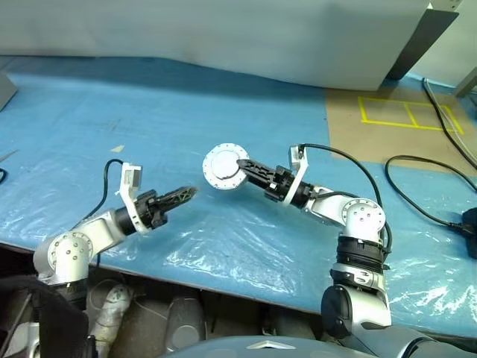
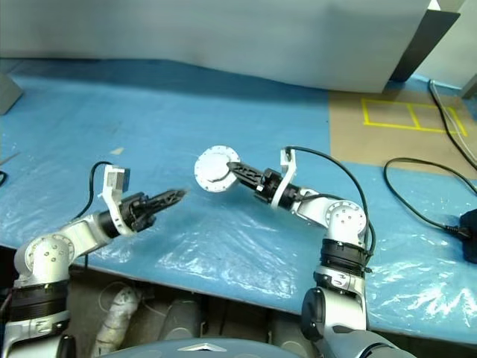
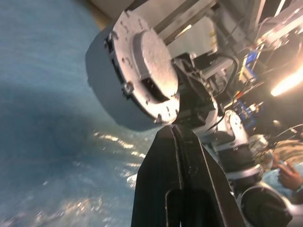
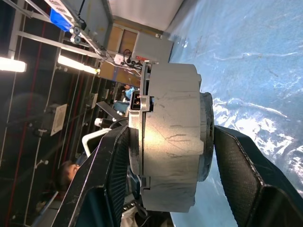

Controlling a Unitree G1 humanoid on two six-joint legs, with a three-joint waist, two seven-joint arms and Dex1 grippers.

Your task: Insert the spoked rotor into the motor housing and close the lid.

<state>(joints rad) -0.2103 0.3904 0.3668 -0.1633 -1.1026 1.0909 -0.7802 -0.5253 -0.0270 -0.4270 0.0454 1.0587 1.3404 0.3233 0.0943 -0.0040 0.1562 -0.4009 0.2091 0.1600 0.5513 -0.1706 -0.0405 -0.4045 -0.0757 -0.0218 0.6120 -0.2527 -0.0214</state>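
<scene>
Across the whole width in front of me lies the surface [image 1: 149, 112], covered in wrinkled blue plastic sheeting, with a bare brown patch marked in yellow tape [image 1: 406, 113] at its far right and black cables [image 1: 425, 186] trailing over that side.

My right arm reaches in from the right, and its right gripper [image 4: 165, 156] has the motor housing [image 1: 225, 167] lifted clear of the surface, near the middle of my view. From the wrist camera I see the jaws spread wide around the squat grey can: one finger [image 4: 111, 175] presses the flat end where the lid [image 4: 136, 142] sits closed against the body, the other bears on the opposite end. The can is held roughly upright, its round pale face towards my head camera.

My left arm comes in from the left, and its left gripper [image 1: 182, 195] hangs well above the sheeting, pointing towards the housing with a gap between them. Those jaws are pressed fully together with nothing that I can make out between them. In the left wrist camera the housing sits just beyond the fingertips, its round face with a raised centre tilted at me.

I cannot see the spoked rotor itself.
</scene>
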